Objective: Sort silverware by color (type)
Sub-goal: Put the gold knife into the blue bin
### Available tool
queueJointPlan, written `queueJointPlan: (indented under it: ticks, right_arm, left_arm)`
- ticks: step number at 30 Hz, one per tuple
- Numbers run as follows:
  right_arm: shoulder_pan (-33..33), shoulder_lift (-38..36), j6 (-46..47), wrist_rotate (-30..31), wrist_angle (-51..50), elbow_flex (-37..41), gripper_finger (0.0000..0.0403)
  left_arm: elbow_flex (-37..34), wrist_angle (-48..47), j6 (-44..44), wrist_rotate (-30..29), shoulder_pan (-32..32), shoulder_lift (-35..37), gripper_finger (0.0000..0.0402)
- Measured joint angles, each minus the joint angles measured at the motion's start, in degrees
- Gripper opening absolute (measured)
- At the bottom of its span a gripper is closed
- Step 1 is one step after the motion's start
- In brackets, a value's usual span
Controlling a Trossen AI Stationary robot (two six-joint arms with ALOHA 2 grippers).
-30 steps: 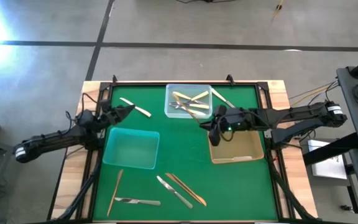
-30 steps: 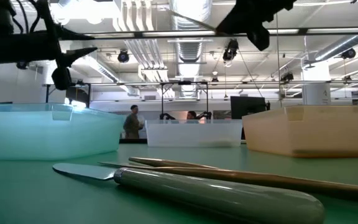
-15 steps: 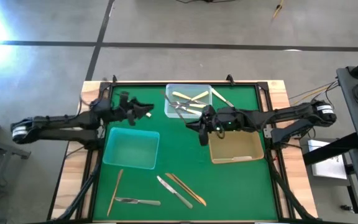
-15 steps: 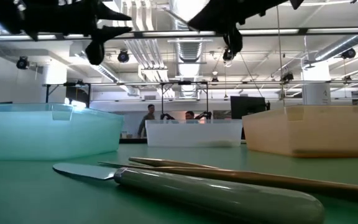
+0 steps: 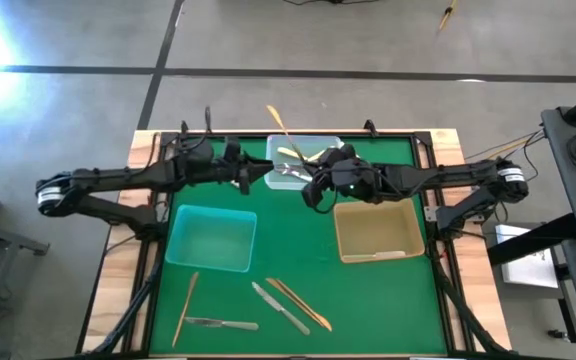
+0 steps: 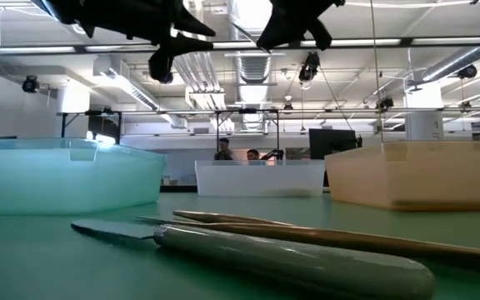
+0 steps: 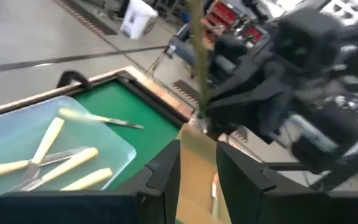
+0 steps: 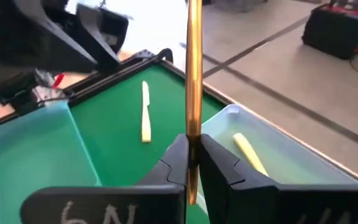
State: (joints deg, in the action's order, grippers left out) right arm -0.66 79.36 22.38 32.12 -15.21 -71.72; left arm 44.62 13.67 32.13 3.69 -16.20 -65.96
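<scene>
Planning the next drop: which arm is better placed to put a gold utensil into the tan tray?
The right. The right gripper is already shut on a gold utensil near the clear tray; the left gripper is open and empty.

The surface (image 5: 298, 270) is plain green, edged in pale wood. On it sit three translucent trays — a mint-teal one (image 5: 211, 238) at 9 o'clock, a tan-cream one (image 5: 378, 232) at 3 o'clock, a clear one (image 5: 303, 160) at 12 o'clock holding cream-white utensils (image 7: 45, 143). The black right pincer (image 8: 191, 163) grips a coppery-gold utensil (image 8: 194, 81). A cream utensil (image 8: 145, 113) lies on the green; gold and silver pieces (image 5: 288, 305) lie at 6 o'clock.
</scene>
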Motion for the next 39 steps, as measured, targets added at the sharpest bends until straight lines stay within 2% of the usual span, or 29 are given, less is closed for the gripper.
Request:
queueJointPlan:
  ticks: [4,13,21,39]
  right_arm:
    - [-0.1,1.4,0.2,1.1,-0.6,-1.7,0.0013]
    - [-0.1,5.1,0.6,3.5,-1.5,-3.9,0.0013]
    - [-0.1,5.2,0.6,3.9,-0.7,-4.0,0.0013]
    - [0.3,6.0,0.6,3.4,1.3,-4.0,0.0013]
  left_arm:
    - [2.7,1.0,0.3,-3.0,0.1,-3.6,0.0087]
    - [7.2,4.5,-0.1,-3.1,0.6,-9.2,0.0087]
    - [7.3,7.3,-1.1,-5.7,0.5,-9.4,0.0087]
    - [10.3,10.2,-1.2,-6.3,0.2,-14.3,0.0087]
